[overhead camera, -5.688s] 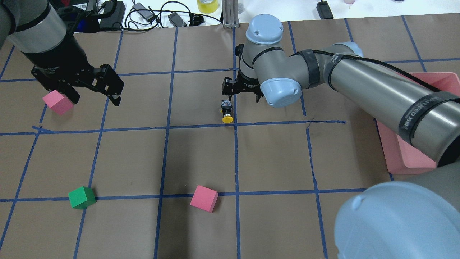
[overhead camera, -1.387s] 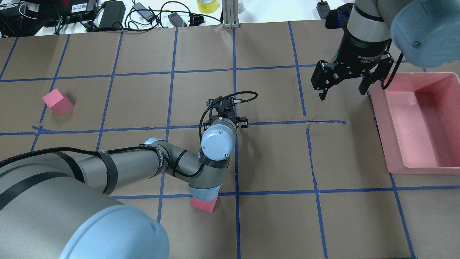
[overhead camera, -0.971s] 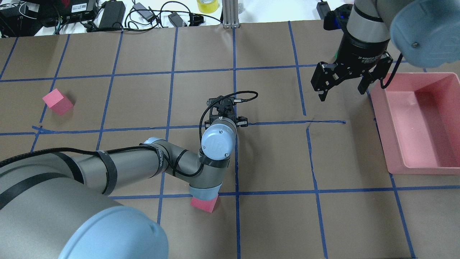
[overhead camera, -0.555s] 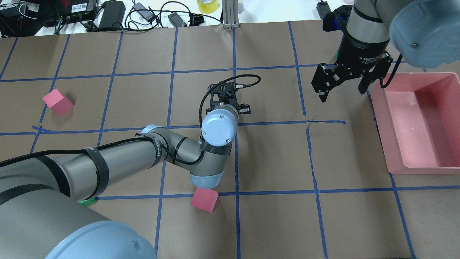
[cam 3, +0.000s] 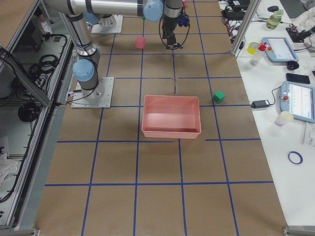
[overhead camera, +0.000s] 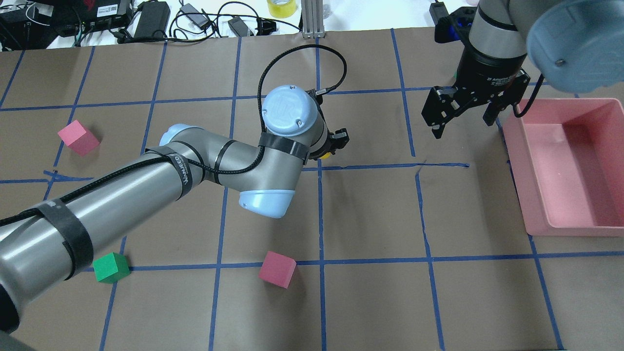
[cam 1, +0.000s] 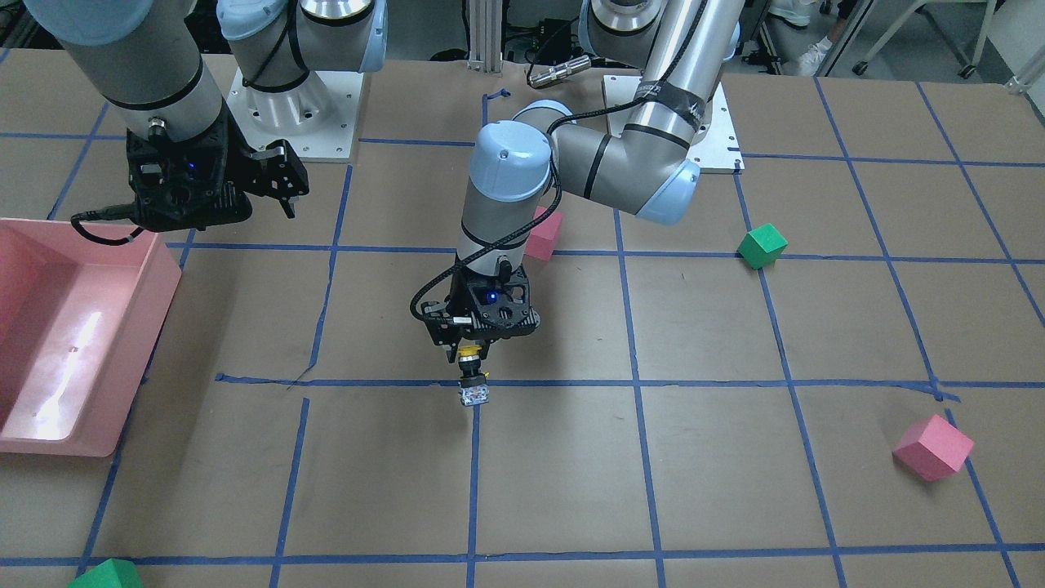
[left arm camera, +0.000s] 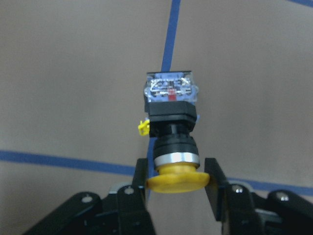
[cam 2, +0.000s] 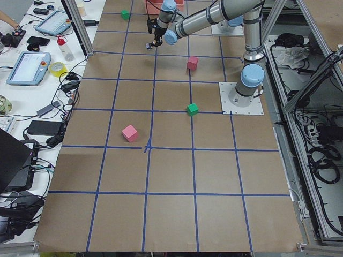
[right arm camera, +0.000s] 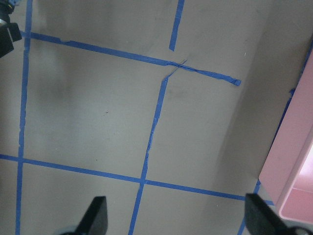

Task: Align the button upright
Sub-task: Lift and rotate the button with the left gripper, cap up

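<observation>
The button [cam 1: 472,377] hangs in my left gripper [cam 1: 469,356], yellow cap up between the fingers, black collar and silvery base block pointing down at a blue tape crossing. I cannot tell whether the base touches the paper. In the left wrist view the button [left arm camera: 171,122] sticks out from the gripper [left arm camera: 175,180], whose fingers [left arm camera: 214,182] press on the cap. From overhead only a bit of yellow cap [overhead camera: 326,156] shows under the left wrist. My right gripper [overhead camera: 460,116] is open and empty by the pink tray; it also shows in the right wrist view [right arm camera: 176,218].
A pink tray [overhead camera: 565,230] stands at the right edge. A pink cube [overhead camera: 277,269] and a green cube [overhead camera: 111,267] lie near the front, another pink cube [overhead camera: 78,138] at the far left. Blue tape lines grid the brown paper.
The right arm pulled back from the lying button to the tray. The left arm came in over the button. Now its wrist has swung away from the robot, with the button held cap-up.
</observation>
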`<move>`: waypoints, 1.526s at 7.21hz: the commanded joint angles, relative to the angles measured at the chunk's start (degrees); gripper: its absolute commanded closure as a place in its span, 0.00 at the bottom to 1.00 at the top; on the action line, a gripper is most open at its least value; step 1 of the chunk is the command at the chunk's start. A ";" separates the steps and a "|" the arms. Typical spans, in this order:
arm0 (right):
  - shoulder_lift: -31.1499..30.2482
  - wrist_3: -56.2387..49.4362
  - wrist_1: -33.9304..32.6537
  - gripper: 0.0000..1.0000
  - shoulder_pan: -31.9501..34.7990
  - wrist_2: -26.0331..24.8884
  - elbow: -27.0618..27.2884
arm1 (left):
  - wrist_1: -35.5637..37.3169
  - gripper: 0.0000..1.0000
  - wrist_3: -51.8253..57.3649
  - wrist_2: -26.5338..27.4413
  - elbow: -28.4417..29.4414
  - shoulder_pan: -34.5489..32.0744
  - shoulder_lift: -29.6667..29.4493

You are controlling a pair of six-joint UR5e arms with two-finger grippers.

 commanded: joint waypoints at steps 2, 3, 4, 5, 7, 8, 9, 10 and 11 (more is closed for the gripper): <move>0.01 0.21 -0.20 0.00 0.27 0.22 0.02 | -20.46 1.00 -2.06 -17.78 5.00 6.69 1.15; 0.01 0.13 -0.38 0.00 0.27 0.14 0.02 | -22.66 1.00 -1.87 -23.21 5.09 9.32 0.01; 0.01 0.13 -0.38 0.00 0.27 0.14 0.02 | -25.30 1.00 -1.96 -24.75 5.09 10.91 -0.52; -0.08 -0.13 -0.38 0.00 0.27 -0.04 0.02 | -26.45 1.00 -2.48 -26.24 5.18 11.10 -1.48; -0.08 0.47 -0.38 0.00 0.27 0.04 0.02 | -26.46 1.00 -2.31 -30.18 6.84 11.80 -4.64; -0.08 0.39 -0.29 0.00 0.36 -0.04 0.02 | -26.46 1.00 -1.96 -30.04 7.72 11.98 -5.53; -0.08 0.30 -0.38 0.00 0.36 0.14 0.02 | -26.46 1.00 -1.70 -29.77 7.99 11.98 -6.06; -0.17 0.48 -0.03 0.00 0.36 -0.65 0.02 | -26.46 1.00 -1.70 -29.68 7.99 11.98 -6.41; -0.08 0.48 -0.20 0.00 0.36 -1.00 0.10 | -26.64 1.00 -1.78 -29.68 7.91 11.98 -6.50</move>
